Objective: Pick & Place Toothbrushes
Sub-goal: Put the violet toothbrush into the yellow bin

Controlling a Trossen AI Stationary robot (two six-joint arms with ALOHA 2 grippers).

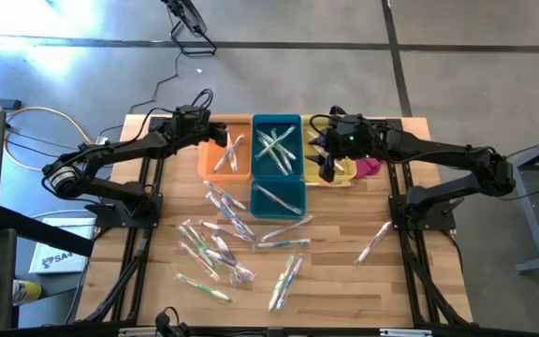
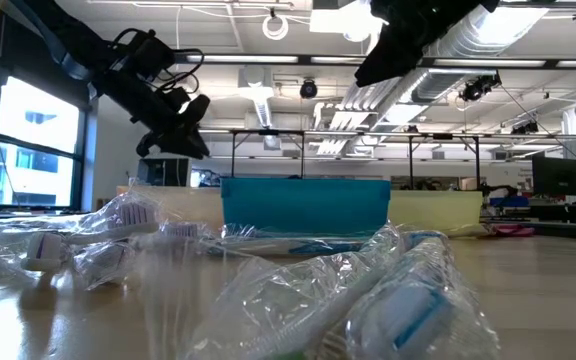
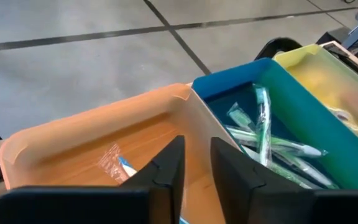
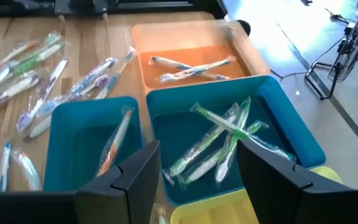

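We locate the left claw (image 1: 215, 134) above the far end of the orange plastic bin (image 1: 225, 157). Its fingers (image 3: 166, 171) stand narrow, with only a slim gap between them and nothing in it. The left wrist view cuts off the orange bin's near part, and shows just below the claw one clear wrapper corner (image 3: 114, 163) with a blue tip.

We locate the right claw (image 1: 328, 164) over the yellow plastic bin (image 1: 342, 174), its fingers (image 4: 138, 168) about half open and empty. The arm hides most of that bin in the high view, so we cannot tell its contents. A pink cloth (image 1: 369, 167) lies just beyond the claw's outer side.

The right wrist view shows, ahead of the claw, green-handled wrapped toothbrushes (image 4: 219, 140) crossed in the large teal plastic bin (image 4: 297, 140) and one in the small teal bin (image 4: 67, 134). Most clear-wrapped toothbrushes (image 1: 227, 245) lie scattered on the wooden desk (image 1: 344, 281), well apart from both claws. The low view blurs them.
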